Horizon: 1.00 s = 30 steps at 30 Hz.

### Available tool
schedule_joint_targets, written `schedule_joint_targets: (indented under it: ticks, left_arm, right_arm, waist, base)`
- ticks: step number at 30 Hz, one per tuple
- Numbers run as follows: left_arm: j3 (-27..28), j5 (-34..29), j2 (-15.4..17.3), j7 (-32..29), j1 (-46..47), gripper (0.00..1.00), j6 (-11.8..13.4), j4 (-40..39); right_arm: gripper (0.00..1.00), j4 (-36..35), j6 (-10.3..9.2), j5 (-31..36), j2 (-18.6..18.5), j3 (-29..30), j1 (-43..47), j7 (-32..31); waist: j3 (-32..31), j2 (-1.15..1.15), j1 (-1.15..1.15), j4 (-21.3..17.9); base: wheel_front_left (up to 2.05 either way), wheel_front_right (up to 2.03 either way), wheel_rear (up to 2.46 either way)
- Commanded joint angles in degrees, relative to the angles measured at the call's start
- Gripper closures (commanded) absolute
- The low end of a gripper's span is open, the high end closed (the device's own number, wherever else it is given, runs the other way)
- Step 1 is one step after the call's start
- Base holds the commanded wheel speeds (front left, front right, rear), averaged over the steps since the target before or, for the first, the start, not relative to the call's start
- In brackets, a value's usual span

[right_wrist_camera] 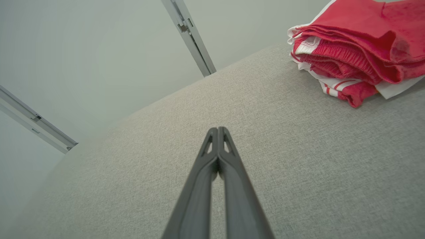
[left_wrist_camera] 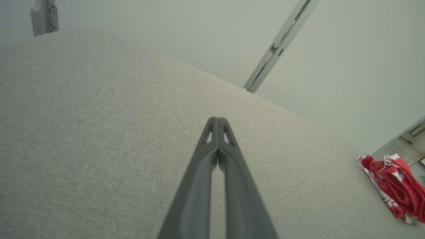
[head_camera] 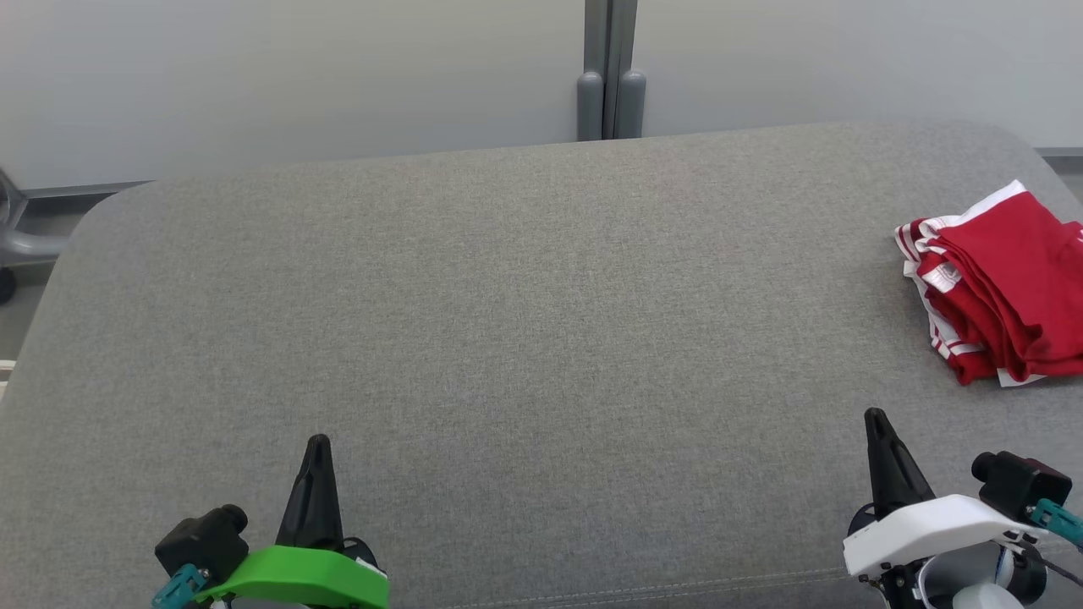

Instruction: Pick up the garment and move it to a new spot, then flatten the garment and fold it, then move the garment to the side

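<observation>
Grey fabric tabletop (head_camera: 525,296), red-and-white garment (head_camera: 1003,283) folded at its right edge, left gripper (head_camera: 317,444) and right gripper (head_camera: 876,420) both clenched empty near the front edge, job apparently done.

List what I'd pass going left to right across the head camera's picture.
left gripper with its green cover → grey post at the far wall → folded red-and-white garment. The right gripper, with its white cover, lies under the garment's span, so it has no clear place in the order.
</observation>
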State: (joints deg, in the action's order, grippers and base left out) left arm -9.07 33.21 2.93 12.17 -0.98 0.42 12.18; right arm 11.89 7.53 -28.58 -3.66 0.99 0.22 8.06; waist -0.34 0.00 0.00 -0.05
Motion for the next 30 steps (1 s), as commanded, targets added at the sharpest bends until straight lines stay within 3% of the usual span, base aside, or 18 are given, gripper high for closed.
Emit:
schedule_joint_targets:
  ticks: [1, 30]
  left_arm:
    - [0.4, 2.3, 0.2, -0.2, 2.1, 1.0, -0.5, -0.4]
    - [1.4, 24.4, 0.2, -3.1, 6.5, 1.0, -3.4, 2.3]
  right_arm:
    - [1.0, -0.4, 0.0, -2.5, -0.6, 0.6, -1.8, -0.6]
    - [1.0, 2.3, -0.02, -26.1, -1.6, 5.3, -5.1, -8.3]
  waist:
    - [0.0, 0.0, 0.0, 0.0]
    - [0.1, 0.0, 0.0, 0.0]
  base:
    - [0.0, 0.0, 0.0]
    - [0.0, 0.0, 0.0]
